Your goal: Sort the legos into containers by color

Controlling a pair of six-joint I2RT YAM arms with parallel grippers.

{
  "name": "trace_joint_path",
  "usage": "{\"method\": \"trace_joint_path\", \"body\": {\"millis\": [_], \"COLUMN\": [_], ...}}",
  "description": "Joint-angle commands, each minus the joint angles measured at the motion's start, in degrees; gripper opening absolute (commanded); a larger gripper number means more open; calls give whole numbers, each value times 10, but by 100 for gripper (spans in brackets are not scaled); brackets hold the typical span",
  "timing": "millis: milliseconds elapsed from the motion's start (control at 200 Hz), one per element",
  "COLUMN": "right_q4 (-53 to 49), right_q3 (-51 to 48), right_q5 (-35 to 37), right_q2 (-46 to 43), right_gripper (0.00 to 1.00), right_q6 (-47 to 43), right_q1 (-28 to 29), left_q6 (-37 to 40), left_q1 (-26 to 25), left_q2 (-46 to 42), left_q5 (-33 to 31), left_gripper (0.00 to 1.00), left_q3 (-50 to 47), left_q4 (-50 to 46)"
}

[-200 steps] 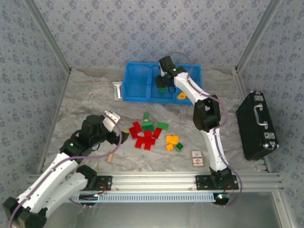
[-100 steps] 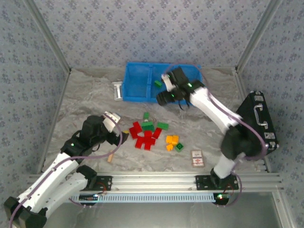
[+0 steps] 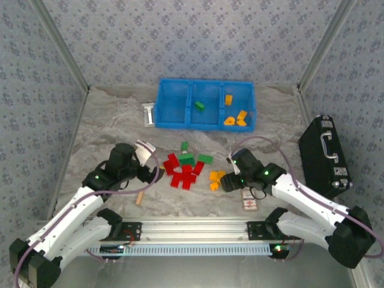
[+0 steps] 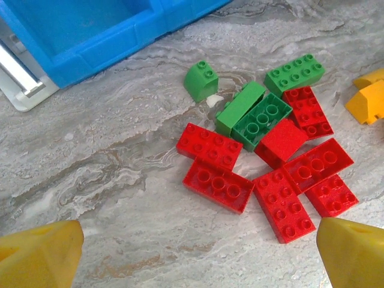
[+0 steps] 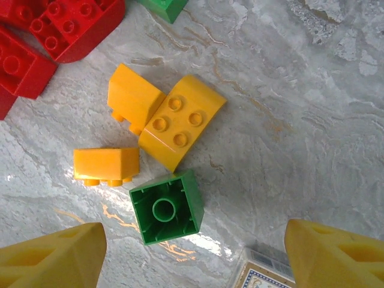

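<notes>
Green lego (image 5: pixel 166 207), square with no long axis, lies hollow side up on the desk (image 5: pixel 300 120), centred just ahead of the right fingers (image 5: pixel 48 255), which are spread wide and empty. Three yellow legos (image 5: pixel 180 120) lie just beyond it. Red legos (image 4: pixel 264 174) lie farther left of it, ahead of the left fingers (image 4: pixel 36 255), also spread wide and empty.

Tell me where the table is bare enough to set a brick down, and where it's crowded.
Bare: the strip of table between the blue bin and the red-and-green pile; the stretch between the bin's right end and the black case; the bin's left compartment. Crowded: the pile, and the yellow bricks by the right gripper.
</notes>
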Motion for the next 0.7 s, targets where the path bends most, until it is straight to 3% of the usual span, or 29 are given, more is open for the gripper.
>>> {"method": "trace_joint_path", "body": {"millis": [0,195,400,610,695], "right_q4": [40,69,82,121,130], "right_q3": [-17,-43,-51,-54,-46], "right_q5": [13,25,50,48,54], "right_q2": [5,62,82,131,154], "right_gripper": [81,81,78,58,45], "right_q6": [42,83,104,109,113], "right_q1": [16,60,65,68,71], "left_q6": [3,7,9,14,14], "left_q1": [2,2,2,2,1], "left_q2": [-27,-48,-49,-68,-70], "left_q5": [13,12,16,8,7], "left_gripper": [100,100,100,100,100], "left_q3": [7,0,4,0,0], "left_q4": [7,12,6,3,0]}}
